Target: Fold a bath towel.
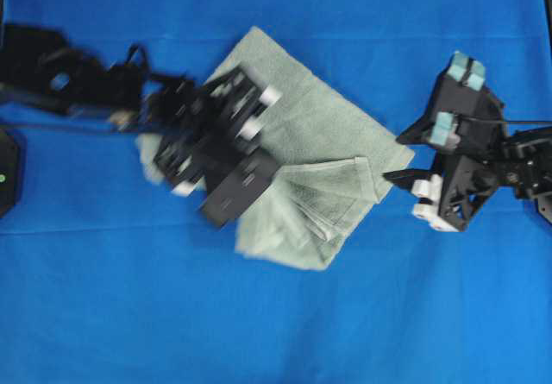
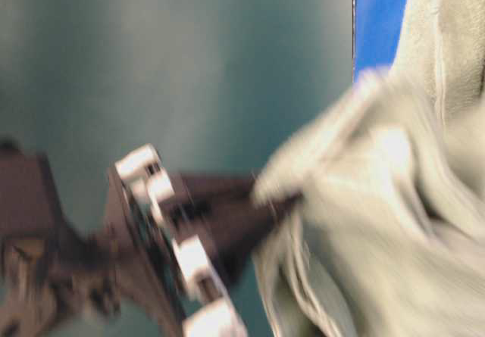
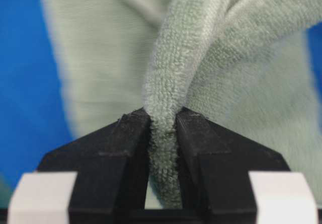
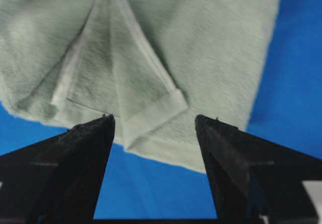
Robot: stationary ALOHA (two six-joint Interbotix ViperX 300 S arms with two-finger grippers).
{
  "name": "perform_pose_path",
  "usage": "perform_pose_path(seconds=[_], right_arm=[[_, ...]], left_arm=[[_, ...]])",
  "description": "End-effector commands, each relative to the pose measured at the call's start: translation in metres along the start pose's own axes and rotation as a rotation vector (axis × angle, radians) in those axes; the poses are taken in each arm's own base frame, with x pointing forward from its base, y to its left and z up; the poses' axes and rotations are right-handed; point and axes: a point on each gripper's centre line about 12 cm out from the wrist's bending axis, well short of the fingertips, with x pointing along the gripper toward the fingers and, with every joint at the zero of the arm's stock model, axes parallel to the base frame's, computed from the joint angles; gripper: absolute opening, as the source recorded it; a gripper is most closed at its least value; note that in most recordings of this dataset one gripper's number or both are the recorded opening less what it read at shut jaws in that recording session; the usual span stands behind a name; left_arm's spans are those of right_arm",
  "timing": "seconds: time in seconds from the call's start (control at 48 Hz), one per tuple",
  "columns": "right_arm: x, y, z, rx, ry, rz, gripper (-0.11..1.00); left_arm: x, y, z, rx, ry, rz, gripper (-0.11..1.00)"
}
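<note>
Overhead view: bath towel (image 1: 319, 125) lying diagonally across centre of blue counter (image 1: 414, 22), partly folded, a doubled-over flap with lighter hem at lower right of the cloth. Left tool (image 1: 185, 173) over the towel's left part, heavily blurred, so grip not readable here. Right tool (image 1: 448, 108) at right of frame, just off the towel's right corner, fingers spread, nothing between them.

Table-level view: very blurred. Bunched towel (image 2: 394, 223) filling right half, raised off the counter; dark arm with white fittings at lower left. Contact point not resolvable.

Left wrist view: left tool (image 3: 163, 133) pinching a thick terry fold of towel (image 3: 100, 58) between its black fingers (image 3: 126, 143), cloth rising up frame from the grip, blue counter (image 3: 20, 83) at left.

Right wrist view: right tool (image 4: 155, 126) spread wide, hemmed corner of towel (image 4: 211, 43) lying flat just beyond the tips, not touched; blue counter (image 4: 297, 83) at lower and right edges.

Judged step: mid-fold, left side carrying a gathered edge over the cloth. Next move likely calls for laying that edge square on the far side and releasing, with right tool pinning or taking the loose corner to keep hems aligned.
</note>
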Motion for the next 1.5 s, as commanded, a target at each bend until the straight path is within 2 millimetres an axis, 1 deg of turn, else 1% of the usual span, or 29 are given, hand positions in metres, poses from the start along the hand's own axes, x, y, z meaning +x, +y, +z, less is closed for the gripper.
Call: perform_pose_path(seconds=[0.0, 0.042, 0.083, 0.146, 0.229, 0.25, 0.375, 0.479, 0.542, 0.875, 0.916, 0.937, 1.062, 1.104, 1.146, 1.187, 1.291, 1.396, 1.479], right_arm=[[-0.010, -0.005, 0.003, 0.009, -0.023, 0.000, 0.65], [-0.012, -0.007, 0.002, 0.012, -0.024, -0.006, 0.65], [-0.013, -0.010, 0.001, 0.015, -0.025, -0.012, 0.65], [-0.014, -0.013, -0.001, 0.018, -0.026, -0.017, 0.65], [-0.013, -0.016, -0.004, 0.019, -0.023, -0.023, 0.65], [-0.013, -0.017, -0.005, 0.019, -0.022, -0.024, 0.65], [-0.012, -0.019, -0.006, 0.012, -0.022, -0.035, 0.65], [-0.011, -0.020, -0.006, 0.006, -0.025, -0.041, 0.65], [-0.012, -0.020, -0.005, 0.004, -0.030, -0.039, 0.65], [-0.011, -0.019, -0.005, 0.007, -0.032, -0.036, 0.65], [-0.011, -0.019, -0.005, 0.013, -0.033, -0.035, 0.65], [-0.011, -0.019, -0.004, 0.014, -0.034, -0.033, 0.65], [-0.011, -0.019, -0.004, 0.017, -0.033, -0.033, 0.65], [-0.011, -0.019, -0.004, 0.016, -0.034, -0.031, 0.65], [-0.011, -0.018, -0.004, 0.017, -0.035, -0.030, 0.65], [-0.011, -0.019, -0.004, 0.017, -0.034, -0.032, 0.65], [-0.011, -0.018, -0.004, 0.017, -0.035, -0.030, 0.65], [-0.011, -0.019, -0.003, 0.012, -0.038, -0.033, 0.65], [-0.011, -0.019, -0.003, 0.010, -0.040, -0.034, 0.65]], left_arm=[[-0.007, 0.034, 0.000, -0.011, -0.021, 0.075, 0.12], [0.000, 0.049, -0.004, -0.019, -0.019, 0.097, 0.12], [0.007, 0.058, -0.009, -0.031, -0.016, 0.108, 0.12], [0.022, 0.066, -0.016, -0.053, -0.009, 0.113, 0.12], [0.043, 0.068, -0.022, -0.062, 0.005, 0.104, 0.12], [0.051, 0.067, -0.025, -0.064, 0.010, 0.098, 0.12], [0.075, 0.065, -0.029, -0.084, 0.002, 0.112, 0.12], [0.086, 0.065, -0.031, -0.087, -0.008, 0.133, 0.12], [0.090, 0.064, -0.032, -0.088, -0.008, 0.133, 0.12], [0.089, 0.068, -0.040, -0.100, 0.003, 0.137, 0.13], [0.088, 0.070, -0.041, -0.097, 0.004, 0.142, 0.16], [0.088, 0.070, -0.042, -0.090, 0.007, 0.143, 0.20], [0.084, 0.083, -0.050, -0.071, 0.007, 0.188, 0.61], [0.081, 0.088, -0.052, -0.060, 0.008, 0.201, 0.72], [0.078, 0.091, -0.052, -0.047, 0.007, 0.210, 0.81], [0.073, 0.094, -0.052, -0.035, 0.006, 0.220, 0.86], [0.055, 0.101, -0.051, -0.019, -0.003, 0.253, 0.84], [0.031, 0.111, -0.055, -0.016, -0.009, 0.301, 0.83], [0.013, 0.114, -0.056, -0.027, -0.016, 0.326, 0.82]])
